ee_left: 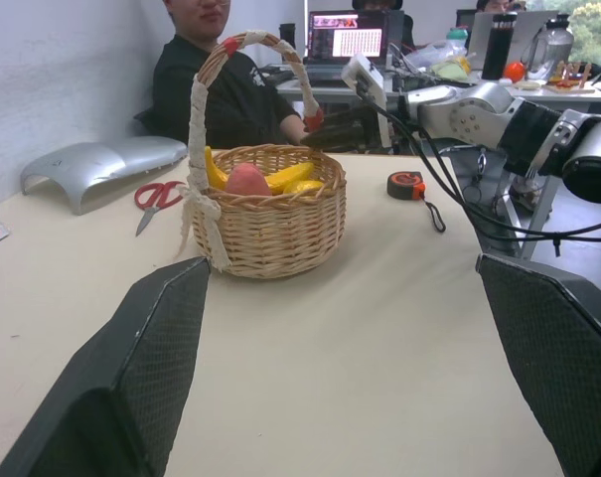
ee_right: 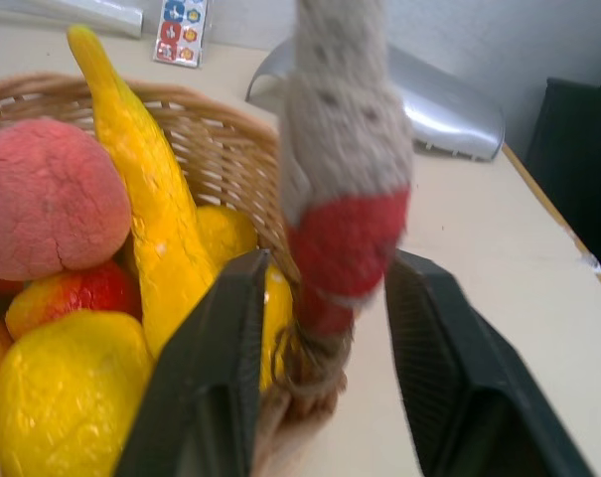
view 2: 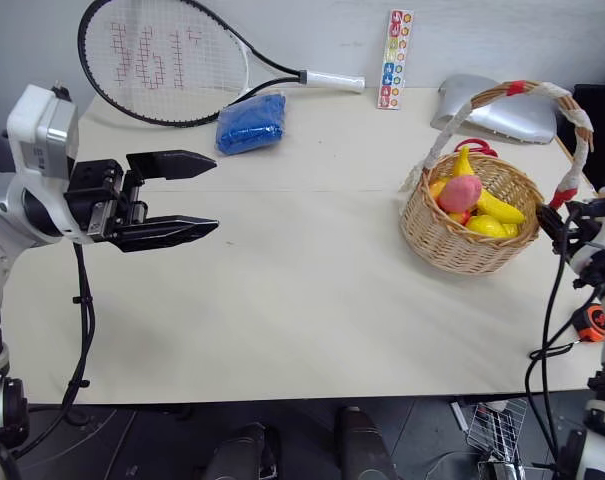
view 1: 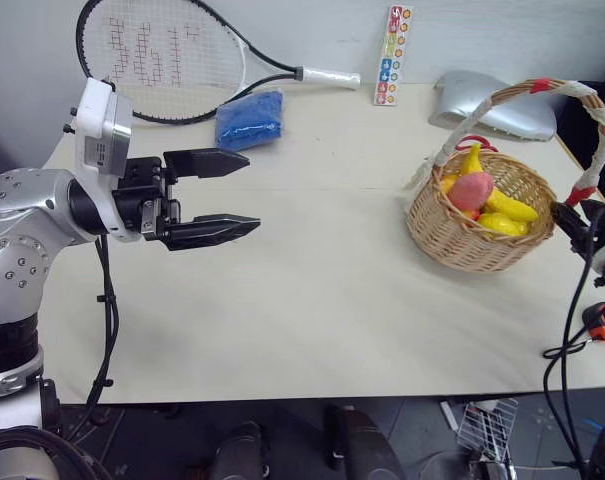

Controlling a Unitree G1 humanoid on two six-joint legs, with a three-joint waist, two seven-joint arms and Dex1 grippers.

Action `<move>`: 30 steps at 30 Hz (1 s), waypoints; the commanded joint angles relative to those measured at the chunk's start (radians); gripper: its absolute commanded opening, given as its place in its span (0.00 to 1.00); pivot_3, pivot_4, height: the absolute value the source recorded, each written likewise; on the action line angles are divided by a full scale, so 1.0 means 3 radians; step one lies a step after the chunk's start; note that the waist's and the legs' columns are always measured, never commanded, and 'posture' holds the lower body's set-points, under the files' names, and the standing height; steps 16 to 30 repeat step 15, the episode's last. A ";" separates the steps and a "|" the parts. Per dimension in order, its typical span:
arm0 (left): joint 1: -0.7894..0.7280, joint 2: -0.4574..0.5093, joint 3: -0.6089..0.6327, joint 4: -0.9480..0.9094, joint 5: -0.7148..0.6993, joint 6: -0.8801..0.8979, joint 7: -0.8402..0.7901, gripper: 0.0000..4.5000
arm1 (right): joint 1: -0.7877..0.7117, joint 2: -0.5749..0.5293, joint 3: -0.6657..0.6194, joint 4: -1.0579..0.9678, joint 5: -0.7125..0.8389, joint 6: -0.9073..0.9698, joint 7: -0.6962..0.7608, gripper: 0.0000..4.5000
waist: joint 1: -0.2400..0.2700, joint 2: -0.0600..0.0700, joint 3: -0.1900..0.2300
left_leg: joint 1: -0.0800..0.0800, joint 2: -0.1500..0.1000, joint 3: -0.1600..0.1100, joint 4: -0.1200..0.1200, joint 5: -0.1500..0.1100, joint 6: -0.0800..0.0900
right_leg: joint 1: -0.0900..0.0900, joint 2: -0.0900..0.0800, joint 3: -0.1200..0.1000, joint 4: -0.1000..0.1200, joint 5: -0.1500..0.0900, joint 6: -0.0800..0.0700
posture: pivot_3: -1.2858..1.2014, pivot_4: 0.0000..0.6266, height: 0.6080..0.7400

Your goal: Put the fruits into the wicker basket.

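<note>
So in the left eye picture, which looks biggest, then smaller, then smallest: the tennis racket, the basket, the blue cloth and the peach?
1. Tennis racket
2. Basket
3. Blue cloth
4. Peach

The racket and the cloth lie farther back, so they are really a bit bigger than they look.

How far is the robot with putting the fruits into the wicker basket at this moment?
The job looks nearly finished. The banana, the peach and other yellow fruits lie inside the wicker basket, and I see no fruit left on the table. The left gripper is open and holds nothing. The right gripper stands open around the red end of the basket's handle, not clamping it.
</note>
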 commanded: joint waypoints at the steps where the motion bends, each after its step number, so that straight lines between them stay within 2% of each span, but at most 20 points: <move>1: -0.0061 0.0017 0.0052 -0.0009 0.0015 -0.0069 -0.0059 1.00 | 0.0082 -0.0400 -0.0287 -0.0170 0.0174 0.0007 0.0398 0.78 | 0.0006 0.0006 0.0001 | 0.0000 -0.0001 0.0000 0.0000 0.0000 0.0001 | 0.0000 0.0000 0.0000 0.0000 0.0000 0.0000 | 0.52 0.24 1.00; 4: -0.0053 0.0024 0.0059 0.0031 0.0037 -0.0090 -0.0112 1.00 | 0.0256 -0.0960 -0.0409 -0.0003 0.0275 0.0295 0.0996 1.00 | 0.0010 0.0006 0.0001 | 0.0001 -0.0001 0.0000 0.0000 0.0000 0.0001 | 0.0000 0.0001 -0.0001 0.0000 0.0000 0.0000 | 0.52 0.24 1.00; 6: -0.0056 0.0026 0.0052 0.0074 0.0068 -0.0117 -0.0155 1.00 | 0.0454 -0.1342 -0.0512 0.0181 0.0361 0.0482 0.1593 1.00 | 0.0019 0.0009 0.0001 | 0.0000 -0.0001 0.0000 0.0000 0.0001 0.0002 | 0.0000 0.0001 -0.0002 0.0000 0.0000 0.0000 | 0.52 0.24 1.00; 8: -0.0061 0.0021 0.0037 0.0111 0.0106 -0.0150 -0.0182 1.00 | 0.0569 -0.1596 -0.0572 0.0387 0.0389 0.0578 0.1977 1.00 | 0.0015 0.0008 0.0001 | 0.0002 -0.0001 -0.0001 0.0000 0.0001 0.0003 | 0.0005 0.0003 -0.0004 -0.0006 0.0000 0.0001 | 0.52 0.24 1.00; 11: -0.0053 -0.0036 0.0028 0.0153 0.0146 -0.0202 -0.0187 1.00 | 0.0511 -0.1890 -0.0673 0.0741 0.0471 0.0814 0.2303 1.00 | 0.0005 0.0008 0.0001 | 0.0004 -0.0001 -0.0001 0.0000 0.0000 0.0005 | 0.0009 0.0004 -0.0005 -0.0010 0.0003 0.0005 | 0.52 0.24 1.00; 15: 0.0058 -0.0151 0.0035 0.0048 0.0173 -0.0310 -0.0181 1.00 | 0.0557 -0.1920 -0.0711 0.0774 0.0456 0.0847 0.2499 1.00 | -0.0003 0.0008 0.0001 | 0.0006 0.0000 0.0002 0.0000 0.0000 0.0006 | 0.0008 0.0005 0.0000 -0.0010 0.0003 0.0005 | 0.52 0.24 1.00; 30: 0.0058 -0.0151 0.0035 0.0048 0.0173 -0.0310 -0.0181 1.00 | 0.0557 -0.1920 -0.0711 0.0774 0.0456 0.0847 0.2499 1.00 | -0.0003 0.0008 0.0001 | 0.0006 0.0000 0.0002 0.0000 0.0000 0.0006 | 0.0008 0.0005 0.0000 -0.0010 0.0003 0.0005 | 0.52 0.24 1.00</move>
